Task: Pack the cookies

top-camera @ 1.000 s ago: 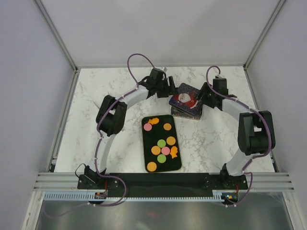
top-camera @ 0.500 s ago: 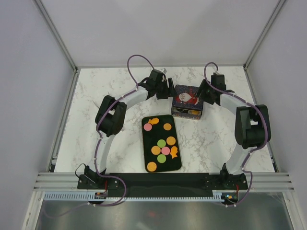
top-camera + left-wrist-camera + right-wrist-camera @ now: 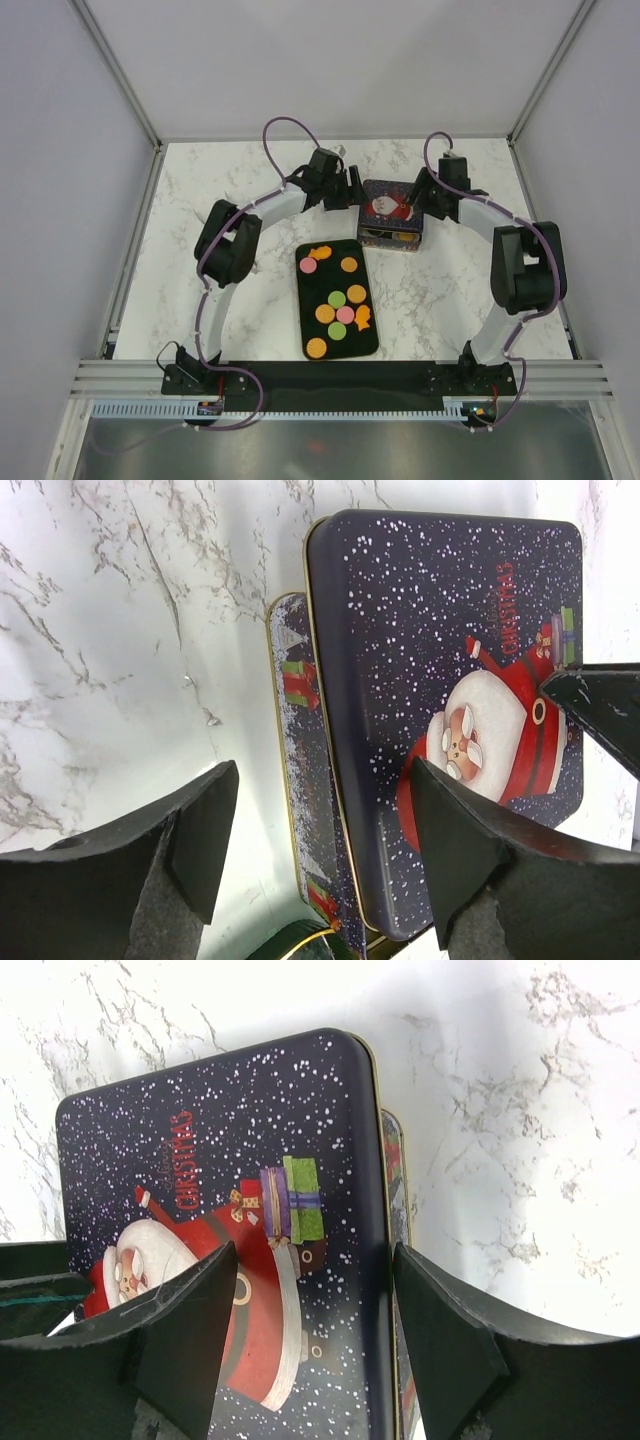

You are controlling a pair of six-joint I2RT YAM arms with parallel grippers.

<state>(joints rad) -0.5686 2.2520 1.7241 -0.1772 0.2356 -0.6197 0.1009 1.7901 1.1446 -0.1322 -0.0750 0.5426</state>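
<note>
the opening of the santa tin (image 3: 391, 212), at the far middle of the table, is judged to be the step in hand. its lid (image 3: 440, 660) is seen offset over the base (image 3: 300, 810). the left gripper (image 3: 322, 775) is spread wide across the lid's left edge and the right gripper (image 3: 314, 1252) wide across its right edge; nothing is clamped. the cookies (image 3: 337, 300) are seen on the black tray (image 3: 330, 270), nearer, none packed. next, an even two-sided grip and a level lift are called for.

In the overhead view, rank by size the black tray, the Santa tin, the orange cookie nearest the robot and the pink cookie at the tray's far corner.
1. Black tray, largest.
2. Santa tin.
3. Orange cookie and pink cookie, which look alike.
</note>
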